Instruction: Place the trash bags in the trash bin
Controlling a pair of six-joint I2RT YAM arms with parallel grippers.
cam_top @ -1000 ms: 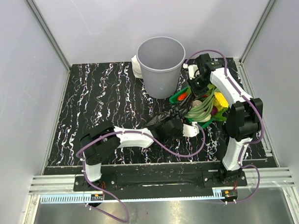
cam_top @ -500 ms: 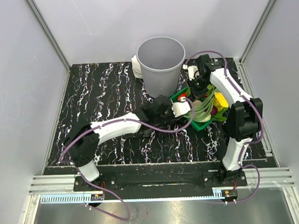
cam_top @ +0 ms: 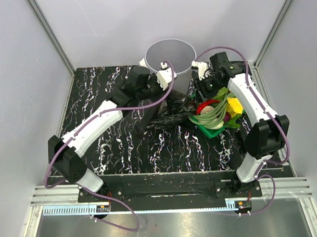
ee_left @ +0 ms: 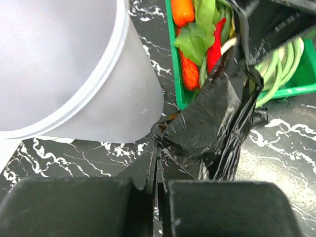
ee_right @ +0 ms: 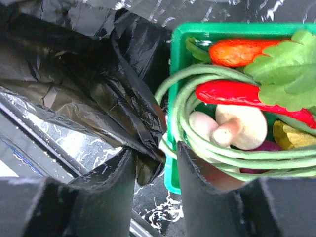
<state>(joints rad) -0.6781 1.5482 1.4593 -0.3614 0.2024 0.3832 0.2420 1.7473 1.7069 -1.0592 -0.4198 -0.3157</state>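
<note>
The trash bags show as one crinkly black film bag [cam_top: 166, 117] held up above the table between the grey trash bin [cam_top: 169, 51] and the green basket. My left gripper [cam_top: 163, 92] sits just in front of the bin. In the left wrist view it [ee_left: 157, 148] is shut on an edge of the bag [ee_left: 217, 123], with the bin's wall [ee_left: 74, 69] close on the left. My right gripper [cam_top: 198, 96] hovers at the basket's left edge. In the right wrist view its [ee_right: 155, 150] fingers stand apart, open, with a fold of bag [ee_right: 98, 84] lying loose between them.
A green basket [cam_top: 204, 128] of vegetables stands right of the bag, its corner [ee_right: 173, 182] almost touching my right finger. A small white roll [cam_top: 144, 64] lies behind the bin on its left. Grey walls enclose the black marbled table [cam_top: 106, 99].
My left arm swung from beside the basket up to the bin's side, shutting on the bag and dragging it along. My right gripper, shut before, has opened.
</note>
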